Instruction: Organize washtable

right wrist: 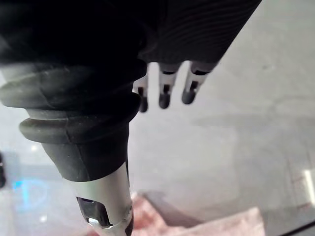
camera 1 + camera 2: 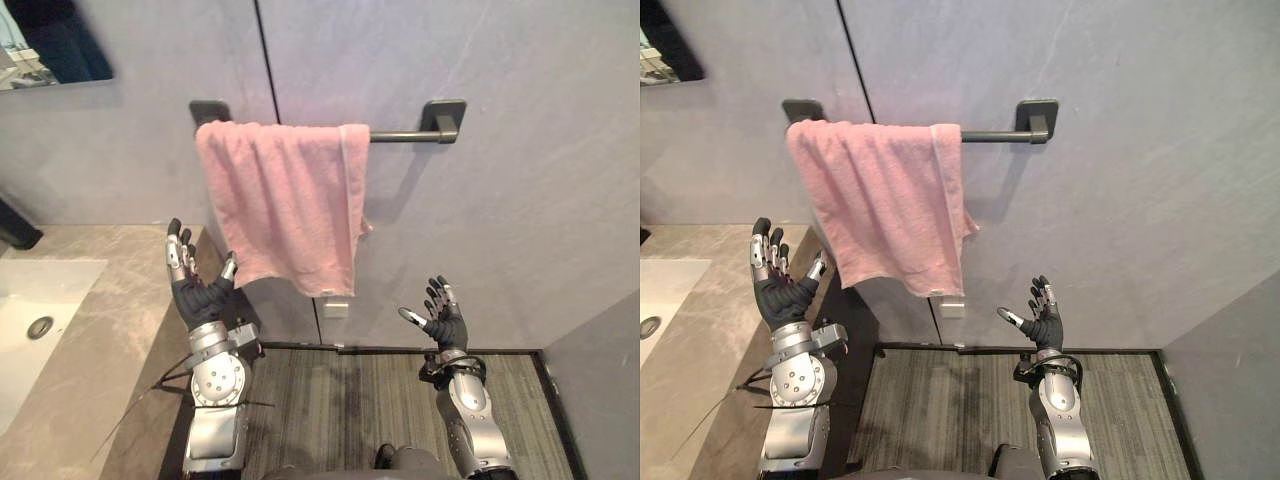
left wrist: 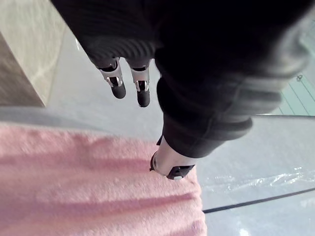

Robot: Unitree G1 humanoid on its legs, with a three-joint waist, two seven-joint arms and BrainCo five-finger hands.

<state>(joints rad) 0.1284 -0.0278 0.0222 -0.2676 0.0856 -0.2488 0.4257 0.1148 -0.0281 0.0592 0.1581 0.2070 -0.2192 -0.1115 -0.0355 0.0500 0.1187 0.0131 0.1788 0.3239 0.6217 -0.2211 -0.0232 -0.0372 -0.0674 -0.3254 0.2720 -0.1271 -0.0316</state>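
Observation:
A pink towel hangs folded over a dark wall rail, bunched toward the rail's left end. My left hand is raised to the left of the towel's lower left corner, fingers straight and spread, holding nothing; its thumb tip is close to the towel's hem. In the left wrist view the towel lies just past the thumb. My right hand is lower and to the right of the towel, open, fingers toward the wall, well apart from the cloth.
A marble-look washtable counter with a white sink and its drain is at the left. A mirror corner shows at the upper left. Grey wall panels stand ahead; striped floor lies below.

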